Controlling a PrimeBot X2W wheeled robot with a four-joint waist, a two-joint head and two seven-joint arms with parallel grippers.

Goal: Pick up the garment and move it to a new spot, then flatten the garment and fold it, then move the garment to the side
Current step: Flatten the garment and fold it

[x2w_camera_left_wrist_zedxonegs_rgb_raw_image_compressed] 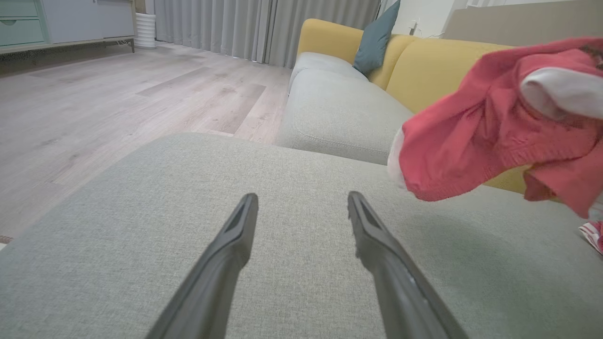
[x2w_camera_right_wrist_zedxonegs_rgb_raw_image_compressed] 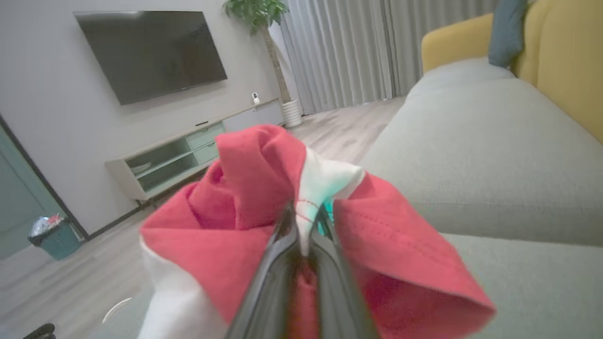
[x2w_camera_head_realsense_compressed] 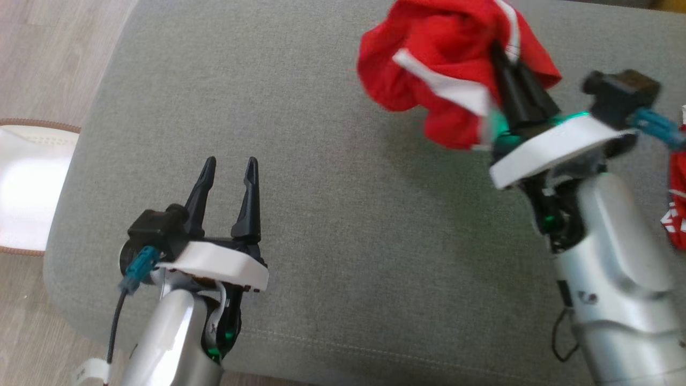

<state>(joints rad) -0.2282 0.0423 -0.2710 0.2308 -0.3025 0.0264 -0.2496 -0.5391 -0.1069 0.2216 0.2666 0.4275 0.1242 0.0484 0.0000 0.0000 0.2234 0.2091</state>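
Around your work, the grey ottoman [x2w_camera_head_realsense_compressed: 332,225] stretched under both arms. Past it stood a yellow sofa [x2w_camera_left_wrist_zedxonegs_rgb_raw_image_compressed: 433,66] with grey seat cushions and a teal pillow [x2w_camera_left_wrist_zedxonegs_rgb_raw_image_compressed: 374,40]. A second red-and-white cloth [x2w_camera_head_realsense_compressed: 677,198] lay at the ottoman's right side, just beside your right forearm. The frame cut it off, so you could not tell what it was. A white thing with a brown rim [x2w_camera_head_realsense_compressed: 27,187] sat on the wooden floor to the left, cropped as well.

Your right gripper [x2w_camera_head_realsense_compressed: 502,53] had its fingers pinched on the red garment [x2w_camera_head_realsense_compressed: 439,59] with white trim. It held the garment bunched and lifted off the ottoman at the far right, and the folds hid the fingertips. Your left gripper [x2w_camera_head_realsense_compressed: 230,163] hung over the ottoman's near left part, well apart from the garment, with its fingers spread and empty.

By the wall, a teal bin [x2w_camera_right_wrist_zedxonegs_rgb_raw_image_compressed: 49,238] held some crumpled stuff too blurred to name, and a white pot [x2w_camera_right_wrist_zedxonegs_rgb_raw_image_compressed: 292,113] held a leafy plant
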